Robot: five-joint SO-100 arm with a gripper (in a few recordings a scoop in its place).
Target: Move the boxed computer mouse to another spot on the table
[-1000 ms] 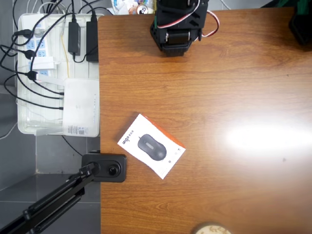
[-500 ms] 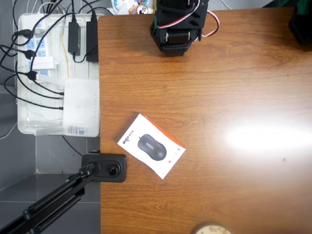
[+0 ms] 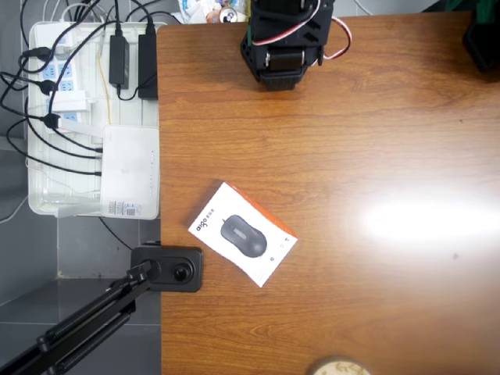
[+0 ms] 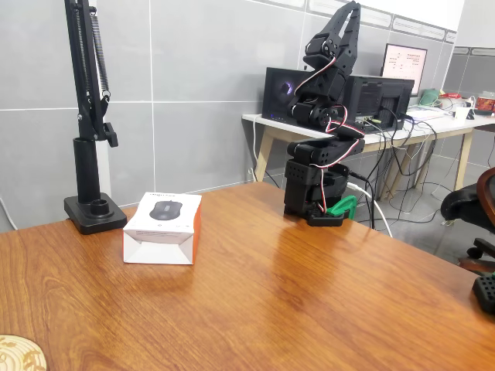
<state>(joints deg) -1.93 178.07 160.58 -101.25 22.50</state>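
The boxed computer mouse (image 3: 242, 233) lies flat on the table (image 3: 375, 156) near its left edge in the overhead view, turned at an angle, white face up with the dark mouse picture and an orange side. In the fixed view the box (image 4: 162, 228) sits left of centre on the table (image 4: 271, 301). The black arm (image 3: 281, 39) stands folded at the far edge, well away from the box. Its gripper (image 4: 307, 108) points upward at the top of the arm, high above the tabletop, holding nothing; its jaws are too dark to read.
A white tray (image 3: 86, 117) of power strips, cables and a white router-like box sits off the table's left edge. A black stand base (image 3: 168, 268) (image 4: 93, 210) is beside the box. A round cork coaster (image 3: 337, 367) (image 4: 19, 352) lies at the near edge.
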